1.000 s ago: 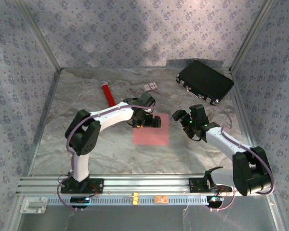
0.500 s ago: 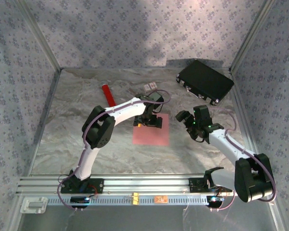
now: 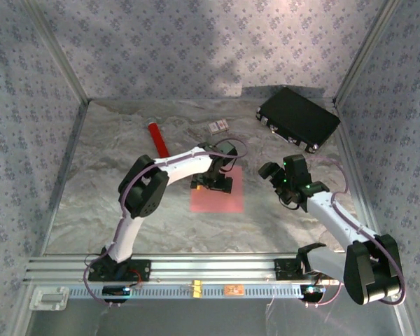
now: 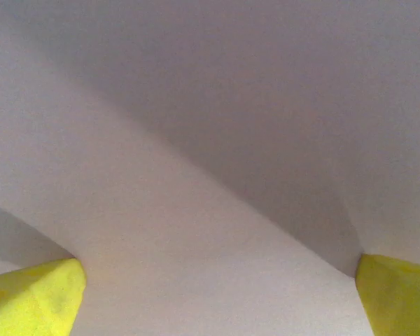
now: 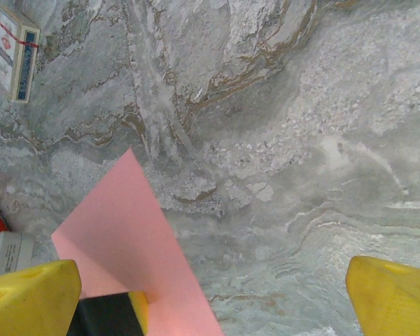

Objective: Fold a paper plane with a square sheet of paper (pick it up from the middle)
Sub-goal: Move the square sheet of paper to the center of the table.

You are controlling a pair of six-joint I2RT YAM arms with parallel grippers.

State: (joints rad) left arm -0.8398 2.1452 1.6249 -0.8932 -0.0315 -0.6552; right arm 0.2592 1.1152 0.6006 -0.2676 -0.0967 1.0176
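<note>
1. The table [image 3: 91, 203] is one marbled grey surface walled on three sides. The strip along its left edge and the strip near the arm bases are bare and give the widest open room.
2. One black case [image 3: 298, 118] lies at the far right corner, well apart from the paper.
3. There are two arms. The left gripper [image 3: 213, 183] stands over the far edge of the sheet. The right gripper [image 3: 276, 180] hangs just to the right of the sheet, apart from it.
4. One square sheet of paper [image 3: 217, 199] lies flat near the table centre, pink-red and unfolded. Its edges run roughly parallel to the near table edge.
5. One glossy red cylinder [image 3: 157, 138] with a white end lies far-left of the sheet.
6. One small white-and-red printed box [image 3: 218, 126] lies beyond the sheet.
7. View differences:
   - In the left wrist view, the left gripper [image 4: 217, 294] has its yellow fingertips [image 4: 35, 297] spread wide over a pale smooth surface [image 4: 196, 210]. The surface is too close to identify, and contact cannot be told.
   - In the right wrist view, the right gripper [image 5: 210, 301] has its jaws spread wide with nothing between them. This view also shows one corner of the sheet [image 5: 133, 238] and the box [image 5: 15, 52], which has blue print on its side.
</note>
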